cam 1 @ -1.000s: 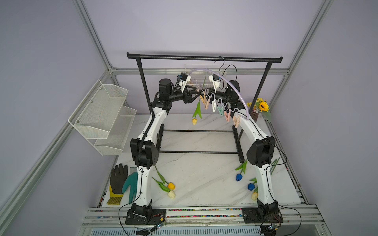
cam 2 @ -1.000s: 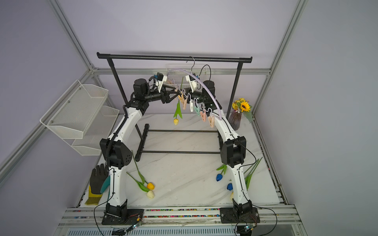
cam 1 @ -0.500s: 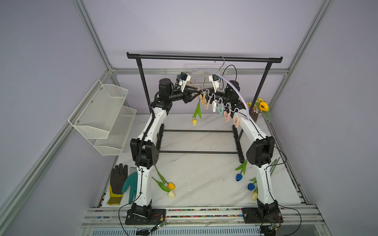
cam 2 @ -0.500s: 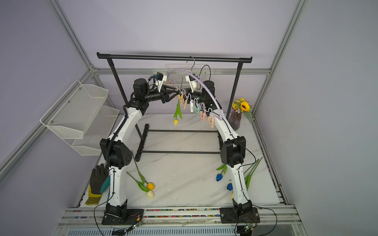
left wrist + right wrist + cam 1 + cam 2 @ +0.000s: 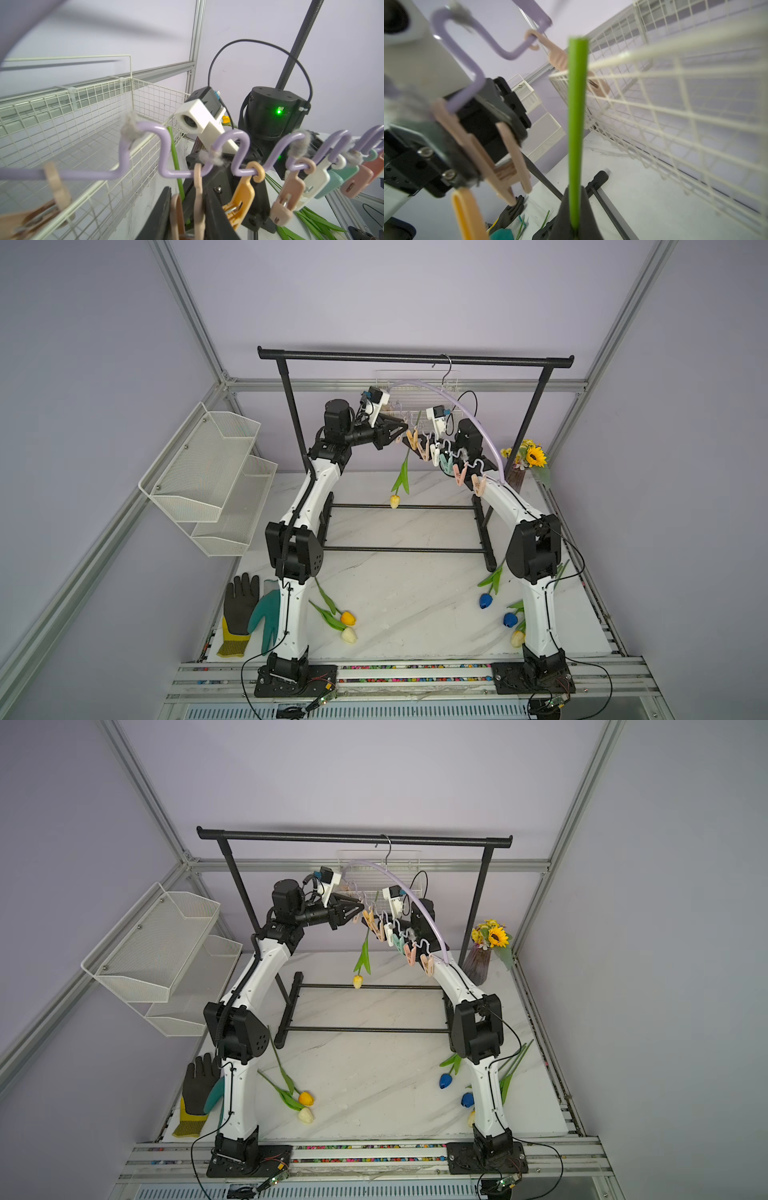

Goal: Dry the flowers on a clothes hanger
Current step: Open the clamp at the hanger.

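Sunflowers in ribbed vase

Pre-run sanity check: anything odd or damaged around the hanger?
Grey fluff tufts cling to several bends of the wavy lilac rail of the clothes hanger, seen in the left wrist view. They look like lint or frayed wrapping; which, I cannot tell. The clothespins look intact.

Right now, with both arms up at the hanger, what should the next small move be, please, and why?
Probably keep lowering the right tool, as its tulip stem's cut end is still well above the mouth of the beige peg. The left tool pinches that peg, whose mouth still looks shut, and the stem stands beside it, not yet between.
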You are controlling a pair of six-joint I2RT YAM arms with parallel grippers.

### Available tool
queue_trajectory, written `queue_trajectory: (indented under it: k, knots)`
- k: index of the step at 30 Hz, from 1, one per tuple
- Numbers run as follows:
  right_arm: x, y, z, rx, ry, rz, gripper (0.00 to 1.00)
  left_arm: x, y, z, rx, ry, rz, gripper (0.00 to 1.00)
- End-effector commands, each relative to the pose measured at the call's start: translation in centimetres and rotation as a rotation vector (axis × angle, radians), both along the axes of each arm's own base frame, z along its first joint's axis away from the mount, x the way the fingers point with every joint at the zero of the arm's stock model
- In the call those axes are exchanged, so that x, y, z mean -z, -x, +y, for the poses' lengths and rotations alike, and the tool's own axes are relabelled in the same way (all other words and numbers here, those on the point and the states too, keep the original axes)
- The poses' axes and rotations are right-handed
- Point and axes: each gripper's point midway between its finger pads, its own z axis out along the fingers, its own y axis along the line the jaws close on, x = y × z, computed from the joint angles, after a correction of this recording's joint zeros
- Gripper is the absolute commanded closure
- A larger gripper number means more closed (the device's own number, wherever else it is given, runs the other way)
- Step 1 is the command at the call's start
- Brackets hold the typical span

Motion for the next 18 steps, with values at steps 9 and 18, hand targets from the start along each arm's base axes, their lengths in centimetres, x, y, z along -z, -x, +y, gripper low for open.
queue_trajectory:
  k: [9, 18]
  knots:
    - [-3.3, 2.3, -0.7, 0.111, -0.203, -0.052, 1.00, -4.1, 1.7, -0.7, -0.004, 0.057, -0.098, 0.81]
    - [-2.6, 3.6, 1.4, 0.116, -0.324, -0.016, 1.00, -4.2, 1.9, -0.9, -0.015, 0.061, -0.101, 0.86]
